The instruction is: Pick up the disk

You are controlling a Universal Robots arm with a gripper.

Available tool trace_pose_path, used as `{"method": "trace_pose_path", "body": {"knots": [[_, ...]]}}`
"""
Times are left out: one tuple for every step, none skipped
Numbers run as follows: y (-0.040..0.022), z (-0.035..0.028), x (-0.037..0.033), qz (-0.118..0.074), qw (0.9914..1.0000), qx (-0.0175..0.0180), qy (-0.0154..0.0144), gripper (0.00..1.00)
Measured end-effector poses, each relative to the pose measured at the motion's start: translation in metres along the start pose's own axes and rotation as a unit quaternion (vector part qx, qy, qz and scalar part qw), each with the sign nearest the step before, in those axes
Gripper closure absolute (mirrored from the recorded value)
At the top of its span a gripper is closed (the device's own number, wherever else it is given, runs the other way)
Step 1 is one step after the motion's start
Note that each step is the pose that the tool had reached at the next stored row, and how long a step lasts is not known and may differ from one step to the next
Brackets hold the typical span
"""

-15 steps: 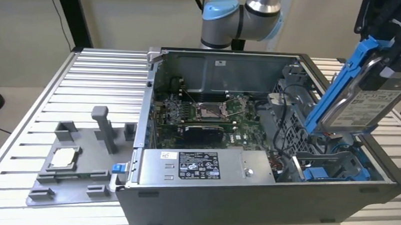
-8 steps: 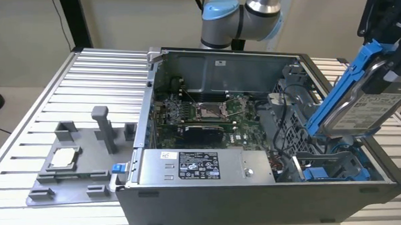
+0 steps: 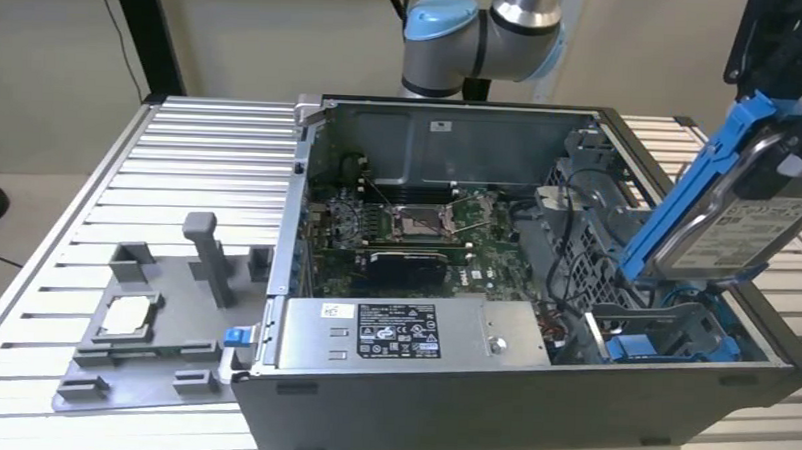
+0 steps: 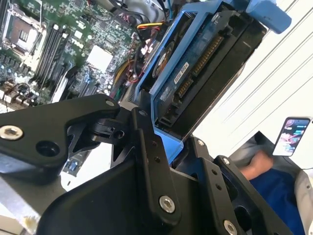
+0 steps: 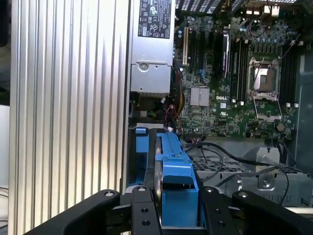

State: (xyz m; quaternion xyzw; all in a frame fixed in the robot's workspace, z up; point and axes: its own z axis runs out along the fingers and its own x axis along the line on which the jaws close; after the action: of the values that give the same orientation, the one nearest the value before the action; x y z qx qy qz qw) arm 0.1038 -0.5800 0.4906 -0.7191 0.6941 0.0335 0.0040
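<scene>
The disk (image 3: 732, 225) is a silver-grey hard drive with a white label in a blue bracket. It hangs tilted above the right end of the open computer case (image 3: 502, 399), at the exterior view's right. My gripper (image 3: 782, 93) is shut on its upper end, with black fingers on either side of the blue bracket. In the second wrist view the disk (image 4: 205, 63) shows its connector edge between the fingers (image 4: 146, 142) of the gripper (image 4: 172, 144). In the first wrist view the blue bracket (image 5: 176, 174) stands edge-on in the gripper (image 5: 178, 208).
Below the disk is a blue drive bay (image 3: 664, 344) with loose cables. The case also holds the motherboard (image 3: 401, 230) and a silver box with a black label (image 3: 404, 330). A grey tray with a small chip (image 3: 125, 315) lies on the ribbed table (image 3: 190, 168). A person's hand and a phone (image 4: 291, 134) are nearby.
</scene>
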Motion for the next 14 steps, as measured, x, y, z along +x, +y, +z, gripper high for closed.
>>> {"method": "trace_pose_path", "body": {"knots": [[-0.0004,0.0006,0.0002,0.000,1.00000,0.0000,0.0001,1.00],[-0.0007,0.0016,0.0005,0.000,1.00000,0.0000,0.0001,1.00],[-0.0011,0.0023,0.0007,0.000,1.00000,0.0000,0.0001,1.00],[-0.0015,0.0032,0.0008,0.000,1.00000,0.0000,0.0001,1.00],[-0.0018,0.0042,0.0011,0.000,1.00000,0.0000,0.0000,1.00],[-0.0021,0.0051,0.0014,0.000,1.00000,0.0000,0.0000,1.00],[-0.0025,0.0060,0.0016,0.000,1.00000,0.0000,0.0000,1.00],[-0.0029,0.0071,0.0018,0.000,1.00000,0.0000,0.0001,1.00],[-0.0033,0.0085,0.0020,0.000,1.00000,0.0000,0.0001,1.00],[-0.0037,0.0098,0.0022,0.000,1.00000,0.0000,0.0001,1.00],[-0.0040,0.0113,0.0024,0.000,1.00000,0.0000,0.0000,1.00],[-0.0043,0.0127,0.0026,0.000,1.00000,0.0000,0.0001,1.00],[-0.0046,0.0140,0.0027,0.000,1.00000,0.0000,0.0001,1.00],[-0.0048,0.0156,0.0030,0.000,1.00000,0.0000,0.0000,1.00]]}}
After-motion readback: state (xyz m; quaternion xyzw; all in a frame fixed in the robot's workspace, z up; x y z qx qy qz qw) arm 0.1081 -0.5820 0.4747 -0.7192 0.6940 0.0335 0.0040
